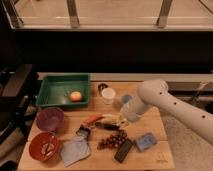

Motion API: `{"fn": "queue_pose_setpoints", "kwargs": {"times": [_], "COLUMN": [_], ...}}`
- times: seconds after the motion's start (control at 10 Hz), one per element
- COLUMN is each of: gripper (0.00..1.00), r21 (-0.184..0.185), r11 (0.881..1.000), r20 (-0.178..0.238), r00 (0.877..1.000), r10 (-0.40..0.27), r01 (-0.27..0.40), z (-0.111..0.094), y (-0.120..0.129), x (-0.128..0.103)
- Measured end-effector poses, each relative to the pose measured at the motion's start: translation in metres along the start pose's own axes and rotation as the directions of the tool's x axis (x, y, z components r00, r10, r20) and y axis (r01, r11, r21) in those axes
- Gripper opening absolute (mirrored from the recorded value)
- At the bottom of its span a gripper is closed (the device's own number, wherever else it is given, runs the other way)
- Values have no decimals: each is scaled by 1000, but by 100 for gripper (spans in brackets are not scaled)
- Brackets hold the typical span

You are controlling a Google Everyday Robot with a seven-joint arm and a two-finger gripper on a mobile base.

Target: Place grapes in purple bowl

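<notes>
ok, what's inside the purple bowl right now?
Nothing visible inside the purple bowl; the rim hides its near inner wall. The grapes lie on the table next to the remote. The gripper is at the table's middle, near the banana, away from the bowl.

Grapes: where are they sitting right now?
In the camera view, the grapes lie front-centre on the table, beside the black remote; the gripper hangs just behind them, near the banana.

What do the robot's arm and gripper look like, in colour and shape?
The arm is white, with smooth rounded casings, a bulbous joint and small dark dots along one link. No cables show. The gripper, at its end over the middle of the table near the banana, looks pale grey-white.
</notes>
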Motion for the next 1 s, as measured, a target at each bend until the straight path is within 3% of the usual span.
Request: {"fn": "queue_pose_setpoints", "kwargs": {"times": [0.3,0.8,0.9,1.0], "gripper": [80,79,74,62], "r21": [-52,-104,-107,-109], "r11": [998,993,992,991], "r20": [35,87,93,99], "r00": [999,994,993,991], "r10": [33,69,75,86], "r01": [-32,-60,-65,-75], "z": [32,61,64,65], "y": [14,27,28,29], "x": [4,5,6,8]}}
